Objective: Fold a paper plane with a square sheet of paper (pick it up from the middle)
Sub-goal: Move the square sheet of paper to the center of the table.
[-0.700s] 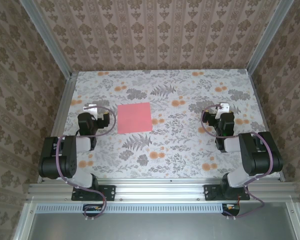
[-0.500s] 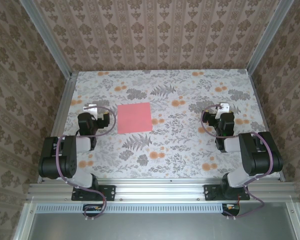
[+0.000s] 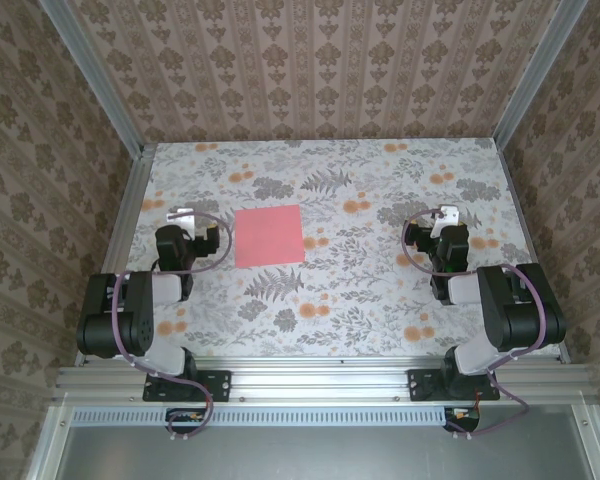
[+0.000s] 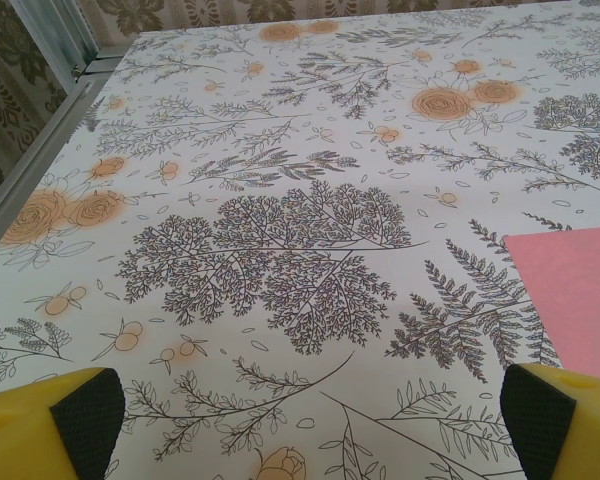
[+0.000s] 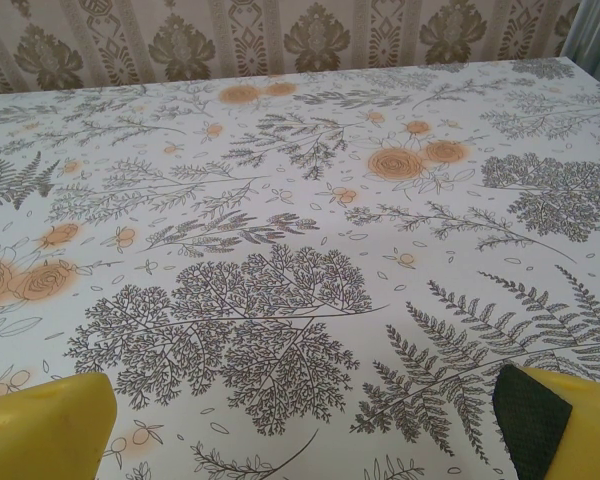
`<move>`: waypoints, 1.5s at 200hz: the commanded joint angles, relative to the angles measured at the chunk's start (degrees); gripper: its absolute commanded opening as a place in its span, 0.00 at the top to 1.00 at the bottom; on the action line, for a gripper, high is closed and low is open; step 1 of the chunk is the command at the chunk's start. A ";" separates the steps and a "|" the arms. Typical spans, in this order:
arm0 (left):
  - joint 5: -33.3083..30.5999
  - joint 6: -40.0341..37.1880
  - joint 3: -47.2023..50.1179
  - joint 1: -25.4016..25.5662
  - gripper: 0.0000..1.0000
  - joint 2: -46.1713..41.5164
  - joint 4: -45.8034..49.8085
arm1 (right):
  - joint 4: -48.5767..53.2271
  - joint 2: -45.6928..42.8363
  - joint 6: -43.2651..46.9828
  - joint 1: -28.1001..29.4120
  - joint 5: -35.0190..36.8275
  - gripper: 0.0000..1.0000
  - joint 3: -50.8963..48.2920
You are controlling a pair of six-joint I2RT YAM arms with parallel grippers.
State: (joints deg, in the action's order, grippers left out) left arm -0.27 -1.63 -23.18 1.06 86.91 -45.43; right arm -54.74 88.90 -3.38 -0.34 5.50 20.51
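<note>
**Claws spread wide, sheet flat and untouched**

Both the left claw (image 4: 310,425) and the right claw (image 5: 310,420) stand fully spread and hold nothing. In each wrist view the yellow fingers (image 4: 10,440) with dark pads (image 4: 88,405) frame bare floral tabletop (image 3: 370,290). The square sheet of paper (image 3: 268,236) lies flat and unfolded on the tabletop, left of centre. It is near the left claw, on that claw's right-hand side, and well apart from the right claw. In the left wrist view a corner of the sheet enters at the right edge, near the right finger but not between the fingers. No crease shows, so the task is judged to be at its very start, with the pick-up from the middle not yet made.

Risks from here:
- **(a)** A thin sheet lying flush offers the fingers no edge. A pinch at the middle may slide over the paper, or gather it into a crumple that spoils later creases.
- **(b)** A descent off-centre would lift the sheet lopsided, letting it swing or slip out.
- **(c)** A finger dragged across the sheet could push it askew, so that fold lines no longer meet corner to corner.
- **(d)** The orange flower prints (image 3: 356,205) are close to the paper in hue and could be mistaken for it.
</note>
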 commanded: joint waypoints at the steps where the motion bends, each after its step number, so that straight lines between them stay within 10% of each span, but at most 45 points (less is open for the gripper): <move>1: -0.02 -1.27 -0.80 -0.01 0.00 0.11 -0.33 | -0.43 -0.05 -0.58 -0.01 -1.40 0.00 0.78; 66: -3.13 -0.03 -6.82 -0.03 0.00 -8.48 16.74 | 21.38 -13.96 0.94 3.59 6.16 0.00 7.10; 117: -3.37 5.37 -17.98 1.51 0.00 -15.31 42.90 | 55.94 -16.82 -15.46 6.22 5.22 0.00 25.29; 211: 2.02 21.81 -23.97 1.58 0.00 -17.28 55.00 | 85.21 20.51 -19.42 35.91 9.43 0.00 65.07; 300: 7.13 19.50 -22.55 1.57 0.00 -19.41 58.34 | 102.95 46.37 -19.95 41.89 13.69 0.01 94.16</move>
State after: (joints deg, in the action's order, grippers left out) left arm 3.97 19.27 -45.52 2.66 68.51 11.09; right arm 39.40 131.44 -22.81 41.74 15.42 109.21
